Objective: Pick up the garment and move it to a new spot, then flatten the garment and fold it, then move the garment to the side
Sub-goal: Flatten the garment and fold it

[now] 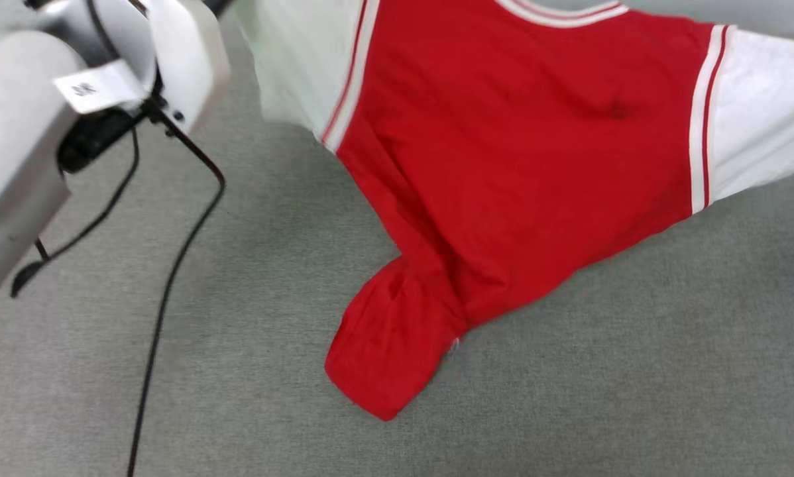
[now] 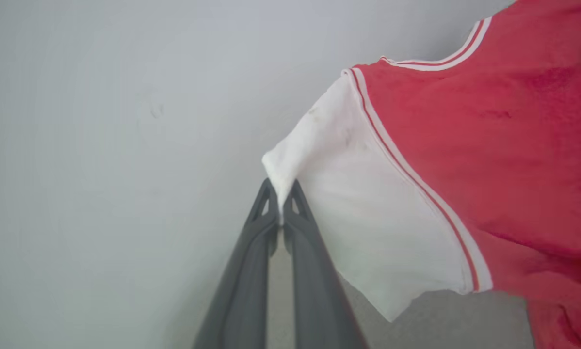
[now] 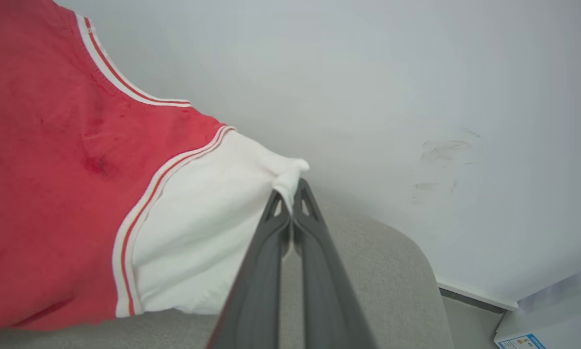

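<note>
Both pincers are pinching the garment (image 1: 503, 165) here. The left gripper (image 2: 282, 201) is clamped on the tip of one white sleeve (image 2: 368, 218), and the right gripper (image 3: 290, 201) has the other sleeve (image 3: 208, 232), up by the grey cushion's (image 1: 635, 371) rounded corner at the wall (image 3: 392, 72). The shirt hangs spread between them, its bunched red bottom end resting on the cushion.

We see the garment (image 1: 516, 152) spread across the far right of the scene. Its red body has a white sleeve (image 1: 297, 59) on the left and another (image 1: 768, 112) on the right, each edged with striped trim. The striped collar (image 1: 563, 12) sits at the far edge. The red cloth narrows towards us into a bunched corner (image 1: 390, 344) lying on the grey fabric surface (image 1: 635, 384). At the left, a pale forearm (image 1: 12, 132) carries a white label (image 1: 95, 86), and black cables (image 1: 171, 265) trail below it.
</note>
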`<state>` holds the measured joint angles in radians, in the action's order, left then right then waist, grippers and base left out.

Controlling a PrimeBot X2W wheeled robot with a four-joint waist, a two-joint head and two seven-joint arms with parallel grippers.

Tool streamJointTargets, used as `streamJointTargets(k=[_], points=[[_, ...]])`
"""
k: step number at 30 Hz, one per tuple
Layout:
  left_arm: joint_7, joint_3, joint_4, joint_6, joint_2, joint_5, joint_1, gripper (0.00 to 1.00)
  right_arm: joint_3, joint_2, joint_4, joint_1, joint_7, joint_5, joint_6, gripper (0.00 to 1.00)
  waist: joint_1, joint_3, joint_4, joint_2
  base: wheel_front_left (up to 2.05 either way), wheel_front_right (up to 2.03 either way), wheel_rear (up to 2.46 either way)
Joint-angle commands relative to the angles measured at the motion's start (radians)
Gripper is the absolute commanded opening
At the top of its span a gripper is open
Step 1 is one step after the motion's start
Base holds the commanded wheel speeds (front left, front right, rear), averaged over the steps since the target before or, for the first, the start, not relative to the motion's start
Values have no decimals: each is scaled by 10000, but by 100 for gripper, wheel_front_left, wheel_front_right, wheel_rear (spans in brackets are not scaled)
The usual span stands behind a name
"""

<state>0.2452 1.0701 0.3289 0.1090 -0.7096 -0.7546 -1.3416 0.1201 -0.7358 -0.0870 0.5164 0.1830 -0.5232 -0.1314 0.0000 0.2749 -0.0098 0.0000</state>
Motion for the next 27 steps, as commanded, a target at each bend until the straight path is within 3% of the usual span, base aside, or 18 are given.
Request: streamJointTargets(k=[1,15,27], points=[[-122,-94,-76,-104,-73,78,-156,0,-50,-96,98,80,26,39,15,0,0,-269,212,0,0,0,0],[-1368,-1310,-833,-866,-702,122,-1064,0,19,-387,714,2656,285,110,15,0,0,-609,268,0,0,0,0],[-1967,-1901,320,-989,-196,651,-2898,0,1165,405,-1790,7195,-460,1060,15,0,0,811,135,0,0,0,0]])
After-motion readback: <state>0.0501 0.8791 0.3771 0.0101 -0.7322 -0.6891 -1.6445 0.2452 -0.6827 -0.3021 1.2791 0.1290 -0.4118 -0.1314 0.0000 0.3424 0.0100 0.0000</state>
